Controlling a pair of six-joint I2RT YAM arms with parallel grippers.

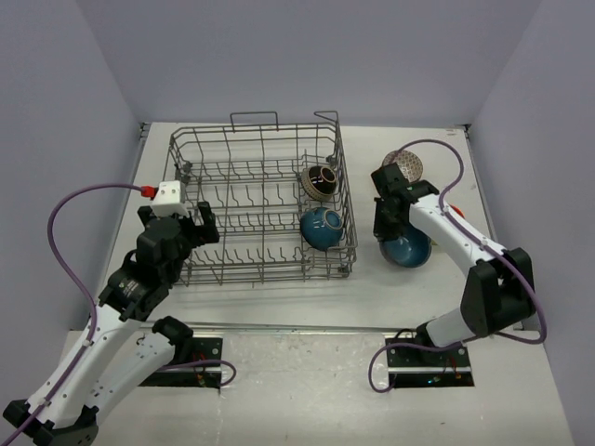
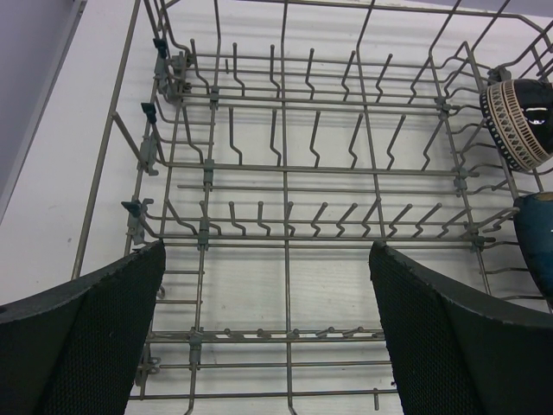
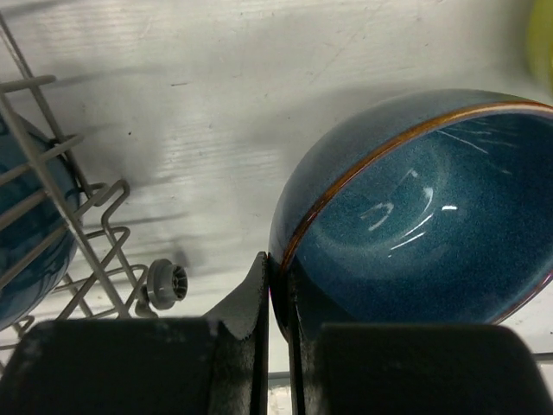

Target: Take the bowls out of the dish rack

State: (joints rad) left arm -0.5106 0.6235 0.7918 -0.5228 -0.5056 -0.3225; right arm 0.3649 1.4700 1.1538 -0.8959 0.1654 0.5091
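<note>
The grey wire dish rack (image 1: pixel 251 200) stands at the table's middle. Two bowls stand on edge at its right end: a black patterned one (image 1: pixel 321 180) and a dark blue one (image 1: pixel 322 229). Both show at the right edge of the left wrist view, patterned (image 2: pixel 518 121) above blue (image 2: pixel 537 242). My left gripper (image 1: pixel 198 223) hovers over the rack's left end, open and holding nothing (image 2: pixel 266 251). Right of the rack, my right gripper (image 1: pixel 390 228) is shut on the rim (image 3: pixel 278 268) of another dark blue bowl (image 3: pixel 432 216), which hangs tilted just above the table (image 1: pixel 406 247).
A patterned bowl (image 1: pixel 406 164) sits on the table behind the right arm. A yellow-green sliver (image 3: pixel 543 35) shows at the top right of the right wrist view. The rack's right wall and a small wheel (image 3: pixel 166 283) stand close to the left of the held bowl.
</note>
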